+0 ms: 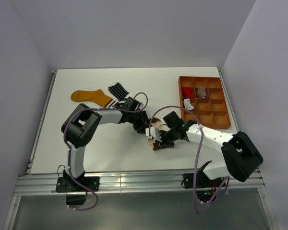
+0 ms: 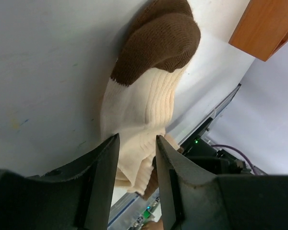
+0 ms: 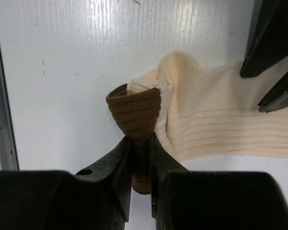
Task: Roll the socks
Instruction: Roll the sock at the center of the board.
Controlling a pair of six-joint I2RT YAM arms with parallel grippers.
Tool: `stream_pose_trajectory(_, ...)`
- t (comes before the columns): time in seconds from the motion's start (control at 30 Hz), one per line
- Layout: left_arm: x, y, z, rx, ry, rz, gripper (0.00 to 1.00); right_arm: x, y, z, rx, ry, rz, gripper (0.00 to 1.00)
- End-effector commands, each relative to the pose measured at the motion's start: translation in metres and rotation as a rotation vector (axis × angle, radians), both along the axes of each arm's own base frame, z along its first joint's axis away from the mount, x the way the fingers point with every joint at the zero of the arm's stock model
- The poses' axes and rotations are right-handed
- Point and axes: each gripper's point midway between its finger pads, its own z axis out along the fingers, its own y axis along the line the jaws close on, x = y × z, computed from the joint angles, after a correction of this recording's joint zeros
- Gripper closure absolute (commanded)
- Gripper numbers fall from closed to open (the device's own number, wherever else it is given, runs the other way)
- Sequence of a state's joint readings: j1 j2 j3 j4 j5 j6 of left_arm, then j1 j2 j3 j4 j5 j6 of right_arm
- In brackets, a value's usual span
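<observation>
— Looking at a cream ribbed fabric sock with brown toe and heel [image 3: 216, 124]. Where?

— On the flat white bench [image 1: 110, 153], toward the near edge, between the two arms. Bunched at one end, not yet rolled.

— Gripped?

— Yes, at one brown end. Pinched tight in the right jaws and twisted into a small cone just above them in the right wrist view. Beyond that, cream ribbing spread flat on the bench.

— And the left jaws?

— Set partway apart, astride the cream part, with fabric filling the gap. Cannot tell whether pinching or only touching. Past them, the other brown end lying loose on the bench.

— Further out?

— Farther up the bench, on the left: a flat mustard-yellow fabric sock [image 1: 90, 97], and near it a black fabric sock with thin white stripes [image 1: 118, 89]. Both well apart from the cream one.

— And on the right?

— An orange-brown, wood-looking tray of square compartments [image 1: 201, 77], at the far right of the bench. Holds three rolled fabric bundles: a red one [image 1: 186, 92] and a grey-brown one [image 1: 201, 91] in neighbouring compartments, and a white one with dark stripes [image 1: 189, 104] in the compartment next to the red, on the nearer side.
</observation>
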State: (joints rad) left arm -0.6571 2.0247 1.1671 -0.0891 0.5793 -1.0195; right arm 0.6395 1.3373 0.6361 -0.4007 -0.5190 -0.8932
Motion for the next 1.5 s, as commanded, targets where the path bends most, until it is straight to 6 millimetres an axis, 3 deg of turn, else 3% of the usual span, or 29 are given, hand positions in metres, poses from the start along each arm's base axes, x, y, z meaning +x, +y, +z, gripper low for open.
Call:
stream_pose_trajectory(0.0,-0.003,0.032,-0.032,0.142,0.036,0.078,0.56,-0.021,-0.011,-0.002,-0.042,0.196,0.039,0.89)
stream_pose_trajectory(0.07,-0.001,0.034,-0.030,0.144,0.026,0.098,0.56,-0.028,-0.017,-0.001,-0.060,0.288,0.045,0.89)
stream_pose_trajectory(0.1,-0.004,0.036,-0.032,0.146,0.034,0.102,0.56,-0.022,-0.012,0.005,-0.044,0.309,0.047,0.90)
stream_pose_trajectory(0.13,-0.004,0.036,-0.029,0.137,0.030,0.104,0.56,-0.027,-0.019,-0.001,-0.078,0.378,0.035,0.90)
stream_pose_trajectory(0.3,-0.005,0.037,-0.031,0.132,0.025,0.109,0.57,-0.020,-0.012,0.001,-0.098,0.534,0.050,0.90)
stream_pose_trajectory(0.37,-0.005,0.037,-0.029,0.122,0.020,0.108,0.57,-0.026,-0.017,-0.005,-0.134,0.639,0.041,0.90)
stream_pose_trajectory(0.5,-0.006,0.037,-0.026,0.114,0.011,0.103,0.57,-0.014,-0.015,-0.013,-0.163,0.676,0.004,0.91)
stream_pose_trajectory(0.87,0.003,0.044,-0.010,0.100,-0.054,0.134,0.56,-0.007,-0.017,-0.025,-0.210,0.739,-0.038,0.91)
stream_pose_trajectory(1.37,0.016,0.058,0.034,0.058,-0.257,0.205,0.53,-0.003,-0.016,-0.027,-0.242,0.790,-0.051,0.91)
stream_pose_trajectory(1.47,0.010,0.063,0.038,0.045,-0.298,0.207,0.54,-0.002,-0.015,-0.028,-0.244,0.796,-0.059,0.91)
